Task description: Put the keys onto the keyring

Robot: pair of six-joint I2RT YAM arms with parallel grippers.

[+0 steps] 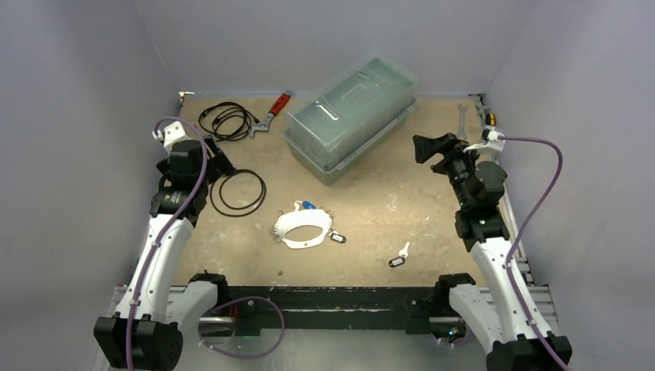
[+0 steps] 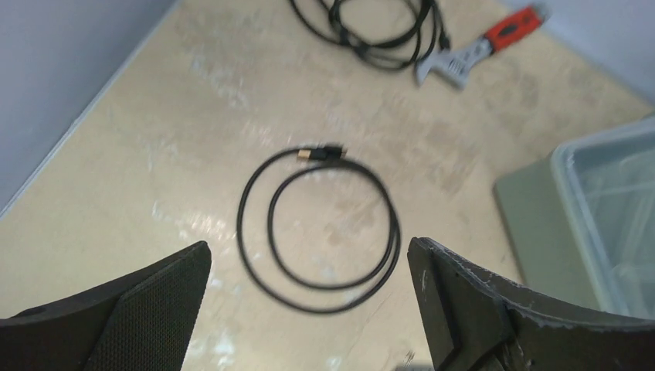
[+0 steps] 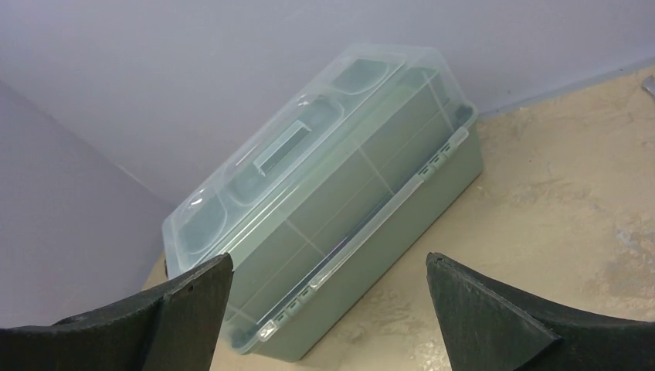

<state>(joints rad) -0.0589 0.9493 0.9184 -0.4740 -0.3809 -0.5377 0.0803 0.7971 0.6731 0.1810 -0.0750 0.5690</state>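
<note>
The white oval keyring point(image 1: 302, 229) lies on the table's middle, with a blue-tagged key point(image 1: 307, 205) at its far side and a black-tagged key point(image 1: 337, 237) at its right. A loose key with a black tag point(image 1: 399, 257) lies to the right, near the front. My left gripper point(image 1: 218, 161) is open and empty at the left, above a black cable loop point(image 2: 319, 224); its fingers point(image 2: 154, 301) frame that loop in the left wrist view. My right gripper point(image 1: 426, 147) is open and empty at the right, raised, facing the box. Neither wrist view shows keys or keyring.
A pale green lidded plastic box point(image 1: 351, 116) stands at the back middle and fills the right wrist view point(image 3: 332, 209). A coiled black cable point(image 1: 225, 120) and a red-handled wrench point(image 1: 272, 113) lie at the back left. Another wrench point(image 1: 463, 117) lies at the back right.
</note>
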